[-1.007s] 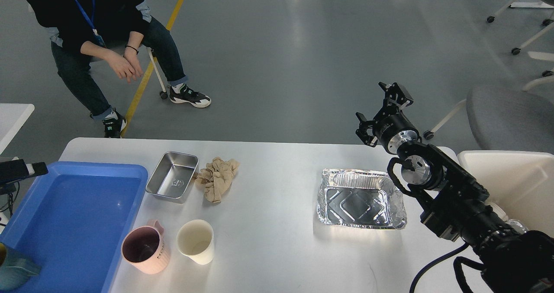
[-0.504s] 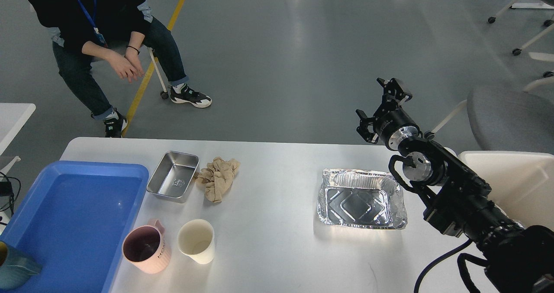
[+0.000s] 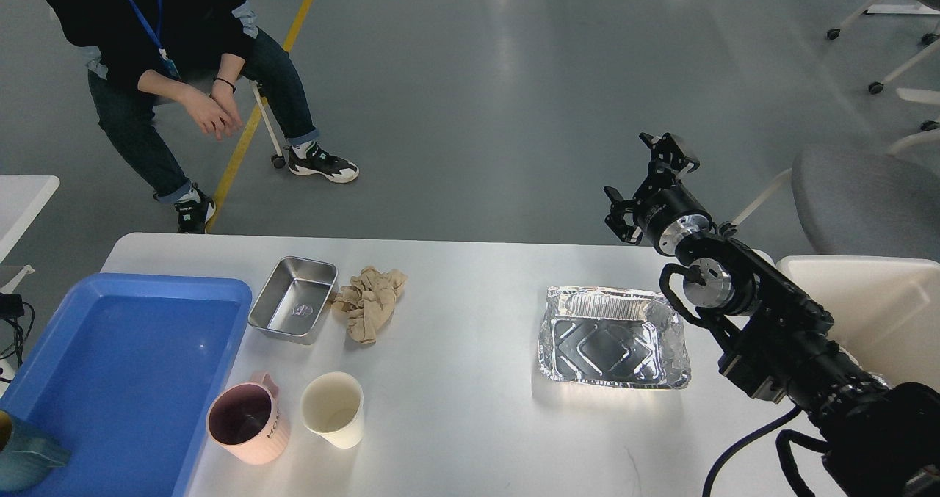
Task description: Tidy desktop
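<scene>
Desktop (image 3: 470, 409): white, rounded corners, filling the lower part of the head view; tidying judged barely begun.

Blue tray (image 3: 125, 350): at the left edge, overhanging it slightly; almost bare, only a teal object (image 3: 26, 459) showing at its near left corner (partly cut off, not identifiable).

Still loose on the desktop:
- Steel pan (image 3: 294, 308), just beside the tray's far right corner, empty.
- Crumpled beige cloth (image 3: 367, 302), touching or almost touching the pan's right side.
- Pink mug (image 3: 244, 422), near edge, touching or just beside the tray's right rim.
- Cream paper cup (image 3: 333, 409), just right of the mug, upright.
- Foil container (image 3: 613, 338), toward the right edge, empty, well apart from the rest.

Right gripper (image 3: 645, 181): raised over the far right edge, past the foil container; fingers spread wide, holding nothing.
Left gripper: not in view.

Remaining (judged): all five loose items yet to be gathered, presumably into the tray; nothing currently held. White bin (image 3: 874, 313) beyond the right edge, contents not visible.
</scene>
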